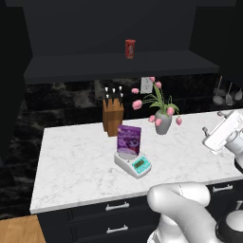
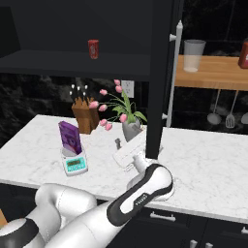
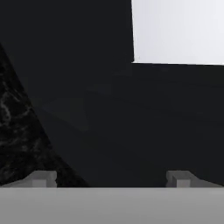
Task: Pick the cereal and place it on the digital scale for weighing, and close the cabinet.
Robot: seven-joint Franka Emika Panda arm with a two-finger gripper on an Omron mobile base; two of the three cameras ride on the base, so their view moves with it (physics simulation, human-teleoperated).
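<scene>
white marble counter (image 1: 71, 161) carries everything here, with dark drawers (image 1: 116, 207) and small silver pulls along its near edge. a wooden knife block (image 1: 113, 116) stands toward the far side, and just right of it a grey vase of pink tulips (image 1: 162, 118). a wall outlet (image 2: 127, 88) sits on the black stone backsplash behind the flowers. ladles and a spatula (image 2: 231, 116) hang at the far right, below a wooden shelf holding a clear tumbler (image 2: 193, 55).

above the counter the cabinet (image 1: 118, 66) stands open, its black interior exposed, with a small red can (image 1: 130, 49) on its shelf. in the right base view one door (image 2: 162, 72) juts out edge-on toward the camera, its long silver bar handle (image 2: 172, 72) on its right side; the door edge crosses in front of the arm's wrist and hides part of it.

the cereal (image 1: 128, 141), a flat purple box with darker print, stands upright on the round plate of the digital scale (image 1: 134, 163), which is white with a teal display facing near-right. the scale sits just in front of the knife block and left of the vase.

the gripper (image 1: 212, 126) hovers at the right over the counter, well apart from the cereal, its fingers spread wide and holding nothing. in the hand view its fingertips (image 3: 43, 178) sit far apart before a dark surface.
</scene>
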